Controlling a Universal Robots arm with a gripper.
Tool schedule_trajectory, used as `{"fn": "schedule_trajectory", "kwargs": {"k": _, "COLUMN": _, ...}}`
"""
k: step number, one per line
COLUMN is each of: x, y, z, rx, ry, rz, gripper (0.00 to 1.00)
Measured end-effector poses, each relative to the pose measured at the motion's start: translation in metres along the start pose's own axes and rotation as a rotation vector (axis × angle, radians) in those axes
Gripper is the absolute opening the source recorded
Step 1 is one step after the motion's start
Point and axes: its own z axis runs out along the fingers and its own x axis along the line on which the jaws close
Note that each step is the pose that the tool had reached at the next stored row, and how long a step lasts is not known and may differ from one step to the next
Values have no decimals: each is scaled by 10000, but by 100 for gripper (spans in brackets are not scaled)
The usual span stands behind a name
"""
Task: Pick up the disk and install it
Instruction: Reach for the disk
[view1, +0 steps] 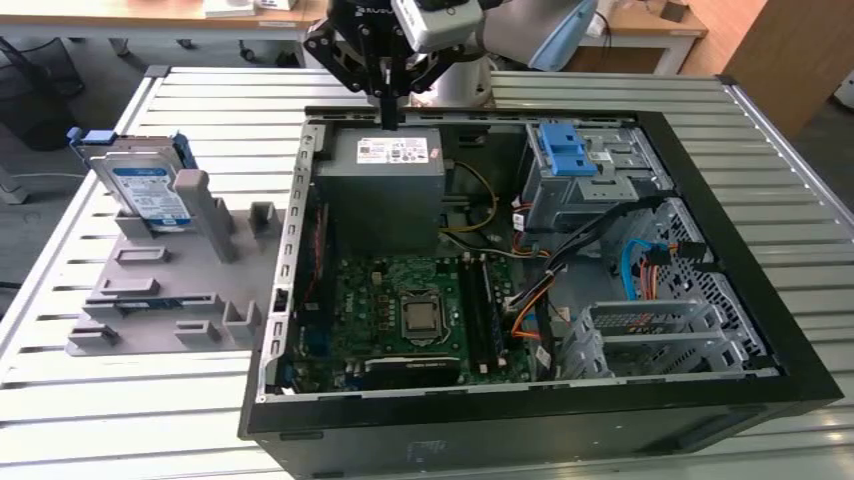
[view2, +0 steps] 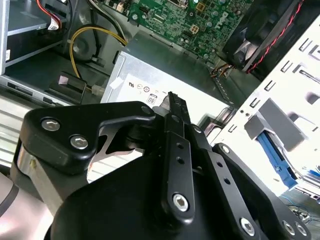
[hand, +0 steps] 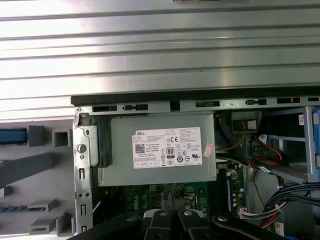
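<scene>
Tool (view1: 388, 120) clenched, empty, above power-supply box (view1: 387, 172); crossing to the disk (view1: 144, 190) at the edge of the worktop (view1: 120, 420) could clip the case wall (view1: 296, 230).

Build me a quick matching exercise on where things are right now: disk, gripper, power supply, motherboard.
Things:
1. disk
2. gripper
3. power-supply box
4. motherboard

Places or states:
A. grey, white sticker up, inside the case
B. standing on edge in the grey rack, outside the case at the exterior view's left
C. green, flat on the case floor
D. above the power-supply box, near the case wall

Pairs: 1-B, 2-D, 3-A, 4-C.
</scene>
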Motion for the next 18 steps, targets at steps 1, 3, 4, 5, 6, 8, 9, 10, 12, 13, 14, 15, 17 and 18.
{"fn": "schedule_trajectory", "kwargs": {"k": 1, "x": 4, "y": 0, "z": 0, "rx": 0, "ry": 0, "rz": 0, "gripper": 11}}
{"fn": "schedule_trajectory", "kwargs": {"k": 3, "x": 12, "y": -1, "z": 1, "rx": 0, "ry": 1, "rz": 0, "gripper": 11}}
{"fn": "schedule_trajectory", "kwargs": {"k": 4, "x": 15, "y": -1, "z": 1, "rx": 0, "ry": 1, "rz": -1, "gripper": 11}}
{"fn": "schedule_trajectory", "kwargs": {"k": 5, "x": 17, "y": -1, "z": 1, "rx": 1, "ry": 1, "rz": -2, "gripper": 11}}
{"fn": "schedule_trajectory", "kwargs": {"k": 6, "x": 18, "y": -1, "z": 1, "rx": 0, "ry": 1, "rz": -1, "gripper": 11}}
{"fn": "schedule_trajectory", "kwargs": {"k": 8, "x": 19, "y": -1, "z": 1, "rx": 0, "ry": 1, "rz": -1, "gripper": 11}}
{"fn": "schedule_trajectory", "kwargs": {"k": 9, "x": 19, "y": -1, "z": 1, "rx": 0, "ry": 1, "rz": -1, "gripper": 11}}
{"fn": "schedule_trajectory", "kwargs": {"k": 10, "x": 20, "y": -1, "z": 1, "rx": 0, "ry": 1, "rz": 0, "gripper": 11}}
{"fn": "schedule_trajectory", "kwargs": {"k": 12, "x": 27, "y": -2, "z": 1, "rx": 0, "ry": 0, "rz": 1, "gripper": 11}}
{"fn": "schedule_trajectory", "kwargs": {"k": 13, "x": 31, "y": -2, "z": 1, "rx": 1, "ry": 1, "rz": -1, "gripper": 11}}
{"fn": "schedule_trajectory", "kwargs": {"k": 14, "x": 34, "y": -2, "z": 1, "rx": 1, "ry": 1, "rz": 0, "gripper": 11}}
{"fn": "schedule_trajectory", "kwargs": {"k": 15, "x": 40, "y": -3, "z": 0, "rx": 1, "ry": 1, "rz": 0, "gripper": 11}}
{"fn": "schedule_trajectory", "kwargs": {"k": 17, "x": 54, "y": -1, "z": 1, "rx": 0, "ry": 1, "rz": -1, "gripper": 11}}
{"fn": "schedule_trajectory", "kwargs": {"k": 18, "x": 64, "y": 3, "z": 1, "rx": 0, "ry": 1, "rz": -1, "gripper": 11}}
